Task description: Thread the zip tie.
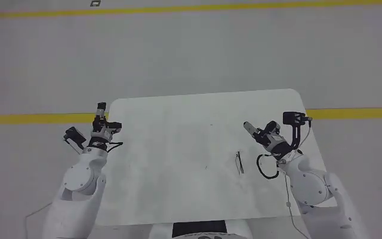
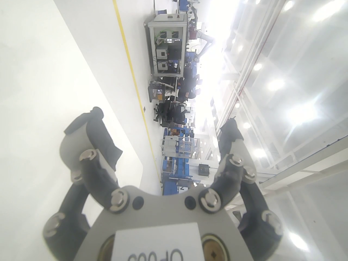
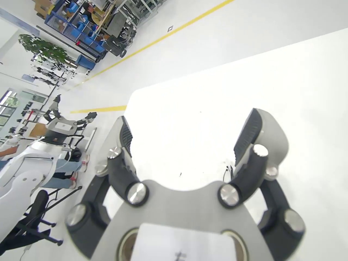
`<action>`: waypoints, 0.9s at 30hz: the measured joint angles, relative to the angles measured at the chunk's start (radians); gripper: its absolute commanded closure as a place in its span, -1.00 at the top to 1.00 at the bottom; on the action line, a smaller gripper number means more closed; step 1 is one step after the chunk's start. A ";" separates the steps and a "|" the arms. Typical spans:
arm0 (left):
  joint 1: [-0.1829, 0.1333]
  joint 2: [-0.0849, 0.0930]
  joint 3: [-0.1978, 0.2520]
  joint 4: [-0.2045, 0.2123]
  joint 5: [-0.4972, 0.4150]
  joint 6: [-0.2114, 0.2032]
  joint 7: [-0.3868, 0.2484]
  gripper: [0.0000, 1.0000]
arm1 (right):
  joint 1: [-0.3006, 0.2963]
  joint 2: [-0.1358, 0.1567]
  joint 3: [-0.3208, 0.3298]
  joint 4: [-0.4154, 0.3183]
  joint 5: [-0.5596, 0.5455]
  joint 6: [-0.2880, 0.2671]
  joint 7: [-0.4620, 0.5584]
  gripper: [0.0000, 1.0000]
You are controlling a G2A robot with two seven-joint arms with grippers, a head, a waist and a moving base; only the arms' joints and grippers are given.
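Barely visible, thin zip tie on table; left hand, right hand wide open, empty.

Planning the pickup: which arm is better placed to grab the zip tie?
Probably right. The zip tie lies on the table near the right claw, which is open above it. The left claw, also open, sits at the table's opposite edge, much farther from the tie.
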 measured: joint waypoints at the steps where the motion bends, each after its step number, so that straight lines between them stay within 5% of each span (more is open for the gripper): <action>1: 0.000 0.000 0.000 0.000 0.000 0.000 0.000 1.00 | -0.003 0.001 -0.018 -0.017 -0.045 0.006 0.014 1.00; 10: 0.000 0.000 0.000 0.000 0.000 0.000 0.000 1.00 | -0.008 0.011 -0.214 -0.184 -0.568 0.081 0.290 1.00; 27: 0.000 0.000 0.000 0.000 0.000 0.000 0.000 1.00 | -0.007 0.010 -0.209 -0.182 -0.559 0.077 0.288 1.00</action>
